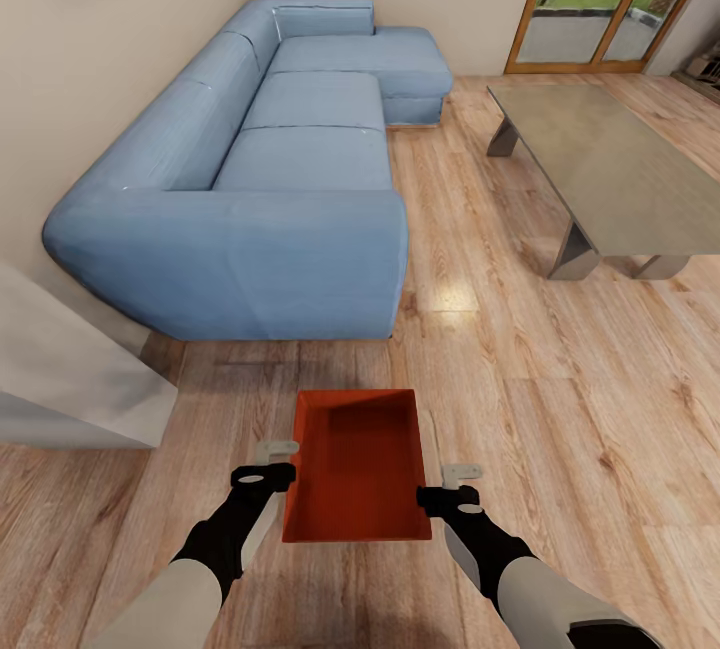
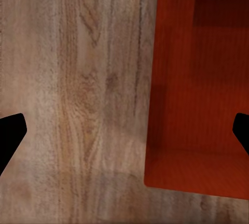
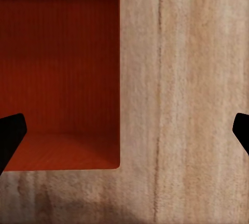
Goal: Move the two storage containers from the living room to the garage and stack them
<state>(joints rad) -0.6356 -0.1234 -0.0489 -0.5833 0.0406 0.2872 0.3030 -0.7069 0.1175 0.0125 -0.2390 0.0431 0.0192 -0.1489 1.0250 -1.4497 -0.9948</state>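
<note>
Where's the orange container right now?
In the head view, the storage container sits low and centre, between the left gripper and right gripper, over the wood floor before the blue sofa.

Each of the two arms has a smooth light grey forearm shell that goes into a matte black wrist section. The left black gripper [image 1: 277, 461] and the right black gripper [image 1: 452, 485] each carry small pale grey flat fingers [image 1: 276, 449] with rounded ends.
</note>
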